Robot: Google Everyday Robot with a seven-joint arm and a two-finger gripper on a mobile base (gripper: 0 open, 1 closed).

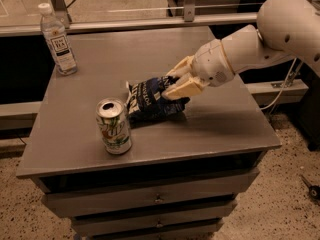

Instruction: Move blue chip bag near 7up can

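Note:
The blue chip bag (pixel 150 101), crumpled dark navy foil with white lettering, lies on the grey table (pixel 220 119) just right of the 7up can (pixel 114 126). The can stands upright near the table's front left, silver-white with a green logo and an open metal top. The bag's left edge almost touches the can. My gripper (pixel 175 84) reaches in from the right on a white arm, and its tan fingers (pixel 186 88) are opening at the bag's right upper edge.
A clear plastic water bottle (pixel 58 40) with a white cap stands at the table's back left corner. A metal rail runs behind the table. Drawers sit below the tabletop. A cable hangs at the right by the arm.

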